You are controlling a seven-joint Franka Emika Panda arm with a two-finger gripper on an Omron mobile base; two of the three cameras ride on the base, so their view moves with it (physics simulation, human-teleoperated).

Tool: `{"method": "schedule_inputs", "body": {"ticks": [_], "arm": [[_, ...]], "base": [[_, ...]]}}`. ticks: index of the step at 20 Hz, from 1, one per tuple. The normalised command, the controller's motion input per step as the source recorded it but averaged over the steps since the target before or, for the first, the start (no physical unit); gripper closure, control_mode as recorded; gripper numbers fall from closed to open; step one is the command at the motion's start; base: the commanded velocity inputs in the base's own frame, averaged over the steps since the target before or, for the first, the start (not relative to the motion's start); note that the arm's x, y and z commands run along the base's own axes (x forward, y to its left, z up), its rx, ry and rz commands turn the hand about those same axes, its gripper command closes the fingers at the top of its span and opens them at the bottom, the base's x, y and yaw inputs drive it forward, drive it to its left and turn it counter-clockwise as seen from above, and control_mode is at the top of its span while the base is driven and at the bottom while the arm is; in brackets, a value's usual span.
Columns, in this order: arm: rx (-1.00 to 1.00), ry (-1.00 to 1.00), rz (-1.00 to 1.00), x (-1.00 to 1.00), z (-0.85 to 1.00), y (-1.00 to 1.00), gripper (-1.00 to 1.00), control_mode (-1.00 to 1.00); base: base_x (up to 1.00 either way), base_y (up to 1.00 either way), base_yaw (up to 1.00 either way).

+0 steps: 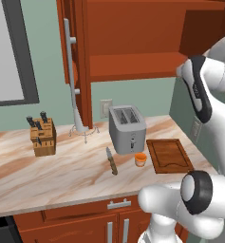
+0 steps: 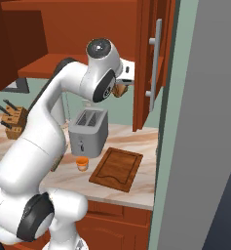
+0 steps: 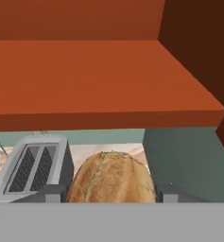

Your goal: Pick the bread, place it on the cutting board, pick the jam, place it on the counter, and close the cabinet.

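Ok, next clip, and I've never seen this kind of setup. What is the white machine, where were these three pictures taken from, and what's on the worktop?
It is a rendered kitchen with a white jointed robot arm. Two pictures come from cameras on its base, behind it to left and right; the third looks along its end effector. The end effector is shut on a roundish brown speckled bread loaf, held up just below the open reddish-brown wall cabinet. On the marbled beige-pink counter stand a grey toaster, a small cream jam jar with an orange lid, a bare dark wooden cutting board, a knife and a light wooden knife block.
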Motion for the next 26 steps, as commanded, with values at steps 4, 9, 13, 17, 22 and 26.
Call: {"method": "schedule_inputs", "body": {"ticks": [4,9,13,17,22,26], "arm": [[0.0,0.08,0.0,-0.41,-0.2,0.0,1.0,-1.0],[0.0,0.13,0.0,-0.23,-0.18,0.01,1.0,-1.0],[0.01,0.19,0.0,-0.11,-0.13,0.01,1.0,-1.0],[0.03,0.22,0.0,-0.03,-0.11,0.0,1.0,-1.0],[0.05,0.21,0.0,-0.05,-0.23,0.0,1.0,-1.0],[0.03,0.18,0.0,-0.08,-0.31,0.0,1.0,-1.0]], "base": [[0.0,0.0,0.0],[0.0,0.0,0.0],[0.0,0.0,0.0],[0.0,0.0,0.0],[0.0,0.0,0.0],[0.0,0.0,0.0]]}}
